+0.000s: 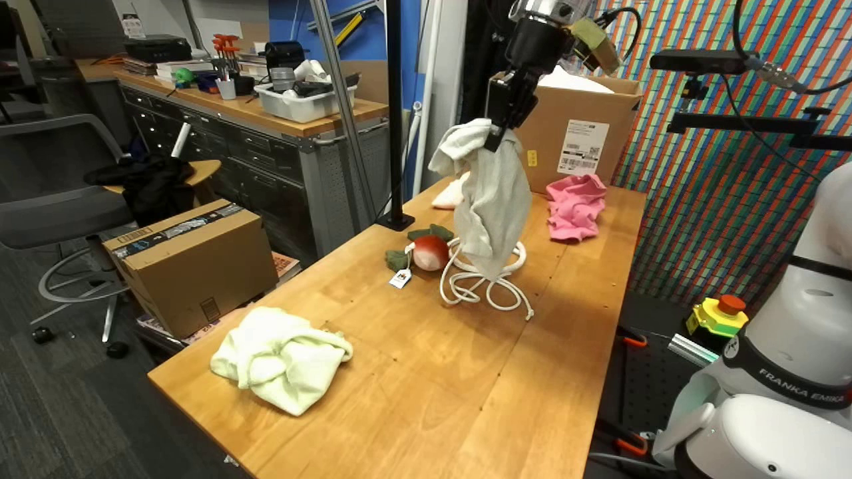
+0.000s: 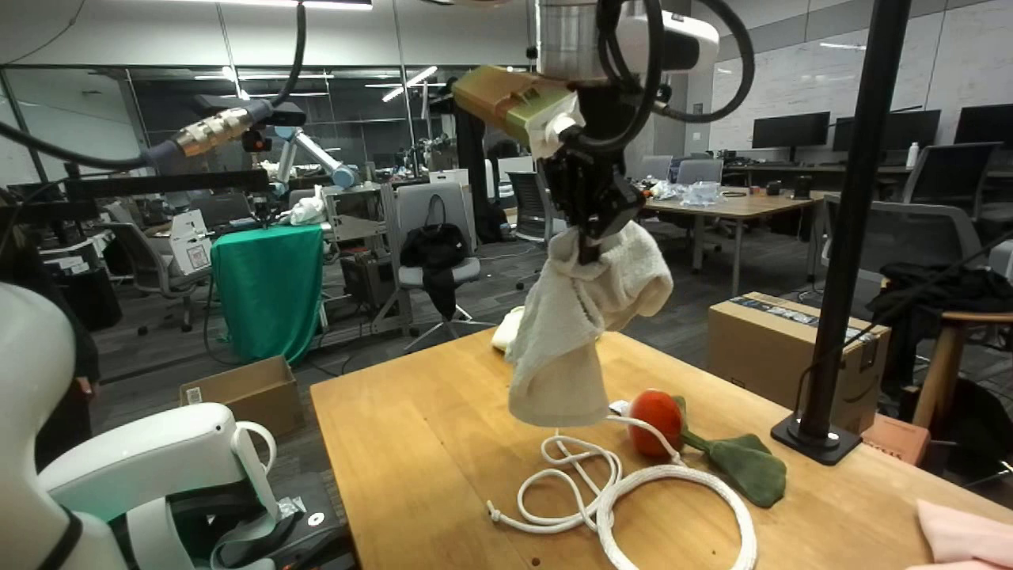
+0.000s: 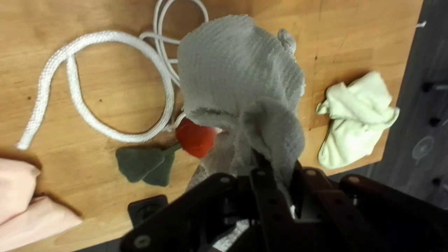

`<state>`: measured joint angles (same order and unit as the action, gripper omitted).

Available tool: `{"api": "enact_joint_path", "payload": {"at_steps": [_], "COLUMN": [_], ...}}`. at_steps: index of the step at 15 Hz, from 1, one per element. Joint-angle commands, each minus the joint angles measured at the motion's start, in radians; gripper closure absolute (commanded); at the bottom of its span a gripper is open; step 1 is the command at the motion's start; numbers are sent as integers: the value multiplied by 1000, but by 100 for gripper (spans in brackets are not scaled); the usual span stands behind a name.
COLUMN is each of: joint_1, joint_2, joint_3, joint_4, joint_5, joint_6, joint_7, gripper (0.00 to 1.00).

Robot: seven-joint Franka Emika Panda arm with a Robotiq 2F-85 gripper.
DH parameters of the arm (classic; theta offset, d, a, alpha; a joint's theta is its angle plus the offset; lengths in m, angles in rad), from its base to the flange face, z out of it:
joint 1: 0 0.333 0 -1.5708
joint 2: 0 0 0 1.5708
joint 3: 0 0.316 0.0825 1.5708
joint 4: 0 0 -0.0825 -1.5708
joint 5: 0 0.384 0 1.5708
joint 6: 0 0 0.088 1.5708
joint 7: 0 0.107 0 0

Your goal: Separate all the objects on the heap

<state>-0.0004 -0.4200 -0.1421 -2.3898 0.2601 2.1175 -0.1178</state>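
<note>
Grey-white cloth (image 1: pixel 496 206), gathered and drooping, hung over a wooden table (image 1: pixel 426 419); whether its lower tip touched what lay beneath could not be told; closest under it lay a white rope (image 3: pixel 169 91), wound in one thick loop and several thin ones; just beside the rope sat a red-and-white radish-like toy (image 1: pixel 430 253) with green leaves (image 2: pixel 748 471) and a small paper tag (image 1: pixel 400 278); the hanging cloth stood in the way, covering part of the rope in an exterior view and part of the toy in the wrist view. Farther off, a pale pink cloth (image 2: pixel 961 534) lay near a black pole (image 1: pixel 395 120) that rose from the table's edge; well apart from these, toward one end, lay a crumpled pale green cloth (image 1: pixel 283 359); toward the opposite end, a bright pink cloth (image 1: pixel 576 207) lay in front of a large cardboard box (image 1: pixel 556 146).

The robot arm (image 2: pixel 568 39) reached down from above, its gripper (image 2: pixel 589 247) pointing toward the table; the fingers (image 1: pixel 493 140) pinched a bunched fold near the top of the grey-white cloth.

The wrist view showed the thick loop and its loose end stretched to the side; in an exterior view that loop ran off the bottom edge; the bright pink cloth showed only in an exterior view; so did a green-draped stand (image 2: pixel 269 293), far across the room.
</note>
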Motion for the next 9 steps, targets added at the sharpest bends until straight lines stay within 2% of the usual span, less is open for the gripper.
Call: {"api": "enact_joint_path", "payload": {"at_steps": [1, 4, 9], "joint_1": [34, 52, 110], "joint_2": [35, 45, 55], "joint_3": [-3, 44, 144], "joint_4": [29, 5, -32], "joint_5": [38, 13, -3], "joint_6": [-144, -178, -160], "joint_7": [-105, -122, -123], "gripper": [95, 95, 95]}}
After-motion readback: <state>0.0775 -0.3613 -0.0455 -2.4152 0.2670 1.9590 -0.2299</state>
